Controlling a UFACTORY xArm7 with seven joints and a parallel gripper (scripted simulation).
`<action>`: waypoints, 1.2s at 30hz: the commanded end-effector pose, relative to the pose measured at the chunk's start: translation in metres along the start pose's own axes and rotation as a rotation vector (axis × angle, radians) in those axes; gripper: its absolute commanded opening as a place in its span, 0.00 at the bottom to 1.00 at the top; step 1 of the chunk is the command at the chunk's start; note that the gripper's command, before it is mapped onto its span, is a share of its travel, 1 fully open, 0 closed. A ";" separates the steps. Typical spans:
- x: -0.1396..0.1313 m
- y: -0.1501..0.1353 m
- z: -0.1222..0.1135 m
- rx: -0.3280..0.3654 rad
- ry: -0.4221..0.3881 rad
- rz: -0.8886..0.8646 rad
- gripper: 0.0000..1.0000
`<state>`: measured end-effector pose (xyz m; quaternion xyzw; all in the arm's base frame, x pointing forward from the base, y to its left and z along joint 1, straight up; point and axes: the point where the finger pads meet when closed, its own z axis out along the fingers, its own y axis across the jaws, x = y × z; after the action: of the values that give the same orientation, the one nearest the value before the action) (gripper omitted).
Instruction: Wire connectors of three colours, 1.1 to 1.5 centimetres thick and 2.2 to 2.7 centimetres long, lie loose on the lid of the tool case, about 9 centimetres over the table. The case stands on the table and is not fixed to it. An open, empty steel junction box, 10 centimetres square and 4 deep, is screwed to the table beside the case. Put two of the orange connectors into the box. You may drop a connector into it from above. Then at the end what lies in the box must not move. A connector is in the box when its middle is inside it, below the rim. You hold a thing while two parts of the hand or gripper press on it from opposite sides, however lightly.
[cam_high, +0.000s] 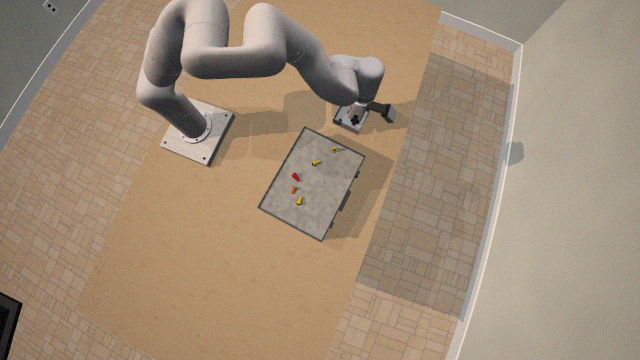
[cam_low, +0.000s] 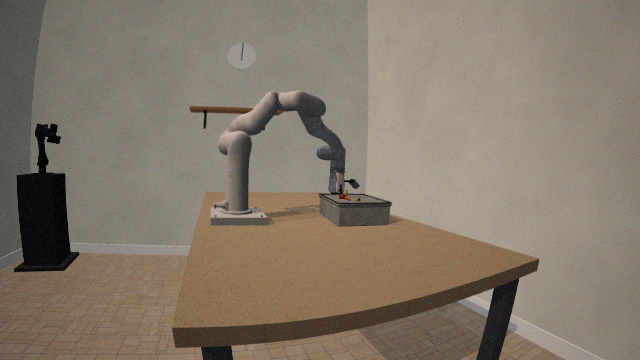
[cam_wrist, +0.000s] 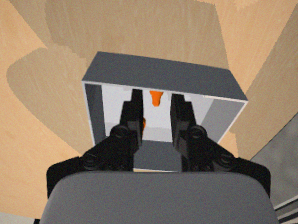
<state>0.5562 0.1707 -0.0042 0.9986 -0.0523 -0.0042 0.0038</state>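
The steel junction box (cam_high: 351, 119) stands beside the far end of the tool case (cam_high: 314, 182). My gripper (cam_high: 355, 119) hangs right over the box, with its fingers apart. In the wrist view an orange connector (cam_wrist: 156, 98) shows in the gap between the fingertips, over the box floor (cam_wrist: 160, 119). A second bit of orange shows beside the inner side of the left finger. I cannot tell whether it touches the finger. One more orange connector (cam_high: 293, 189) lies on the lid.
On the lid there are also a red connector (cam_high: 295, 176) and yellow ones (cam_high: 315, 162) (cam_high: 334, 149) (cam_high: 299, 200). The arm's base plate (cam_high: 197, 131) is to the left. In the exterior view the case (cam_low: 355, 209) hides the box.
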 end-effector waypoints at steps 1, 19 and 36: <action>0.002 -0.001 -0.002 0.002 0.005 0.000 0.26; 0.002 -0.001 -0.002 0.002 0.005 0.000 0.26; 0.002 -0.001 -0.008 0.002 0.005 0.000 0.26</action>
<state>0.5560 0.1707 -0.0041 0.9986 -0.0523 -0.0046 0.0039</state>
